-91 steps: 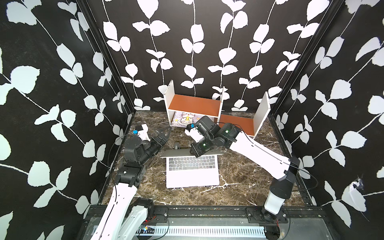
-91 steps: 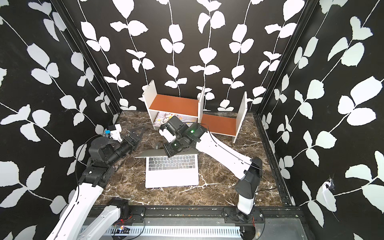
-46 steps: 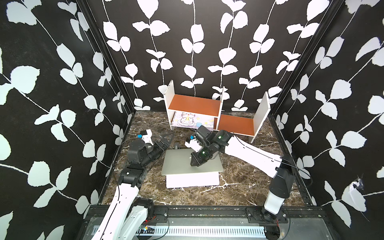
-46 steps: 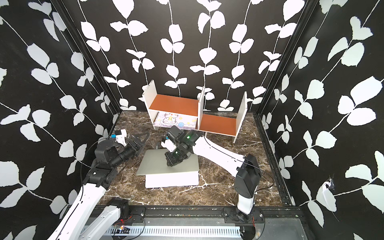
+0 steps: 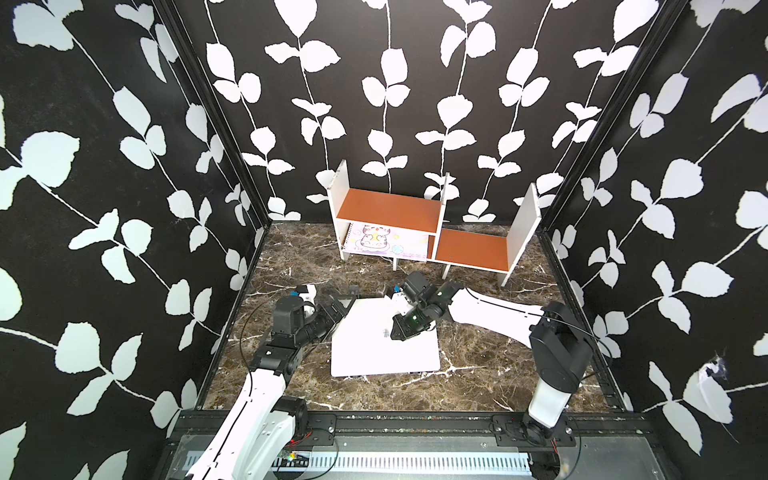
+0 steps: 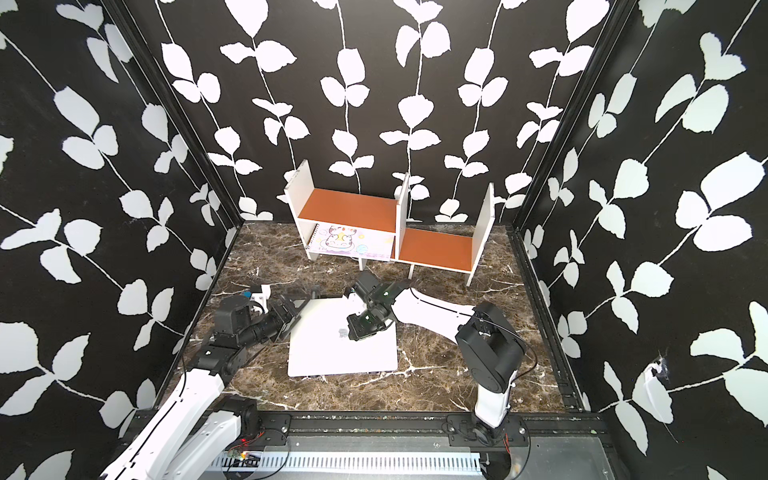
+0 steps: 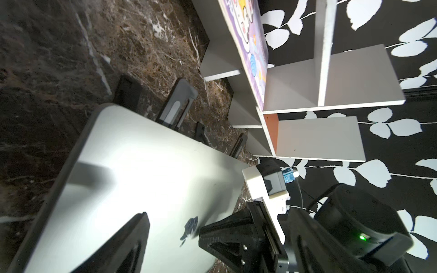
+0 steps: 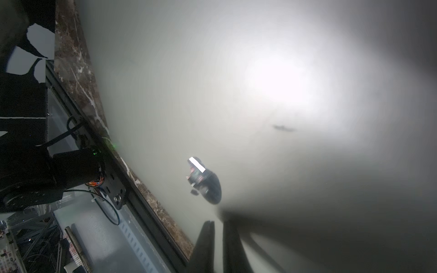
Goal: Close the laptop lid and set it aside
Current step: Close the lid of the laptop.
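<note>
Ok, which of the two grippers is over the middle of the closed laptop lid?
The right gripper: shut, its tips down by the apple logo on the laptop lid. The left gripper stands open at the lid's edge instead.

laptop lid (image 8: 189, 82) fills view; right hand (image 8: 218, 223) fingers together just over it; marble table (image 8: 71, 54) alongside

Laptop lid (image 5: 376, 353), open a second ago, now lies flat shut at frame centre; right gripper (image 5: 394, 332) has descended with it.
</note>
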You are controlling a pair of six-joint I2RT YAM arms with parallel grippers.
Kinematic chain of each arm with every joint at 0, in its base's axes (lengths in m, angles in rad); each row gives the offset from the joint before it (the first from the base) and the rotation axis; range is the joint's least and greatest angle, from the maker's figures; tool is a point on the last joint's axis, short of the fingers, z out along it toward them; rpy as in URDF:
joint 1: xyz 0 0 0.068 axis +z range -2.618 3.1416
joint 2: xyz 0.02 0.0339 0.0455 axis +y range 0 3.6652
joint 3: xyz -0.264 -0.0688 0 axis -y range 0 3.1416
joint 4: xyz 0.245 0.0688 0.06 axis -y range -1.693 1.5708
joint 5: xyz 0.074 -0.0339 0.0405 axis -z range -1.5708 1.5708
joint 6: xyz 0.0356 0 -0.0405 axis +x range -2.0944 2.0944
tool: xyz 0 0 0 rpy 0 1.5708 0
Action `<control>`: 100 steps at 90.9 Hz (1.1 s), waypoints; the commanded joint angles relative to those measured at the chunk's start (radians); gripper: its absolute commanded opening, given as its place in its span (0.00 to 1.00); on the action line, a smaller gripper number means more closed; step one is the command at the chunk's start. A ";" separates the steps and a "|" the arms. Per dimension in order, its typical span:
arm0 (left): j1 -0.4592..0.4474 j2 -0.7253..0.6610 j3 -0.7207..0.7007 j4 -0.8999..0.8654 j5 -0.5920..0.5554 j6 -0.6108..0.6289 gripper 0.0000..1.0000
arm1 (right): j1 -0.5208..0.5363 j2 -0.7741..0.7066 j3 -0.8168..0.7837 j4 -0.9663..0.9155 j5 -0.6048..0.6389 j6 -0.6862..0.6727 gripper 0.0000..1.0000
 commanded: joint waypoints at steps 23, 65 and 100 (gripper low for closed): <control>-0.009 0.045 -0.056 0.057 0.008 0.058 0.88 | -0.005 -0.065 -0.105 0.238 0.008 0.026 0.12; -0.010 -0.077 0.036 -0.147 -0.237 0.360 0.91 | -0.156 -0.502 -0.541 0.692 0.008 0.197 0.39; -0.009 -0.093 -0.086 -0.141 -0.338 0.430 0.99 | -0.386 -0.596 -0.839 0.914 -0.064 0.262 0.59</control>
